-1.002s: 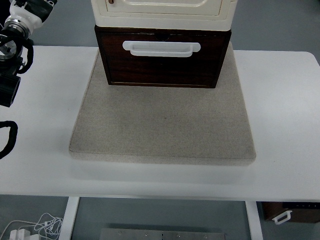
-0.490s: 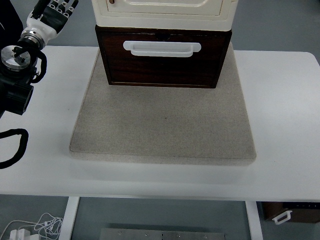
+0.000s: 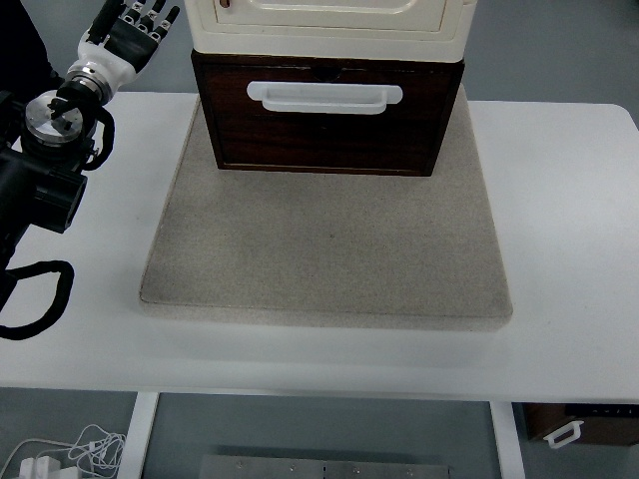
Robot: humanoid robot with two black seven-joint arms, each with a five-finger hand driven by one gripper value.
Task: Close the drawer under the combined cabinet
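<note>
You're on the approach: left hand (image 3: 135,32), fingers spread and empty at upper left, must next reach the drawer (image 3: 325,115) front.

1. the left hand (image 3: 135,28) has dark grey fingers (image 3: 150,16) with pale, light-coloured joints and a white wrist cuff.
2. behind the cuff sits a round silver metal disc (image 3: 55,108) with a slotted centre, ringed in black.
3. the forearm (image 3: 35,195) is a blocky matte black housing.
4. a thick black cable (image 3: 40,299) loops below it.
</note>
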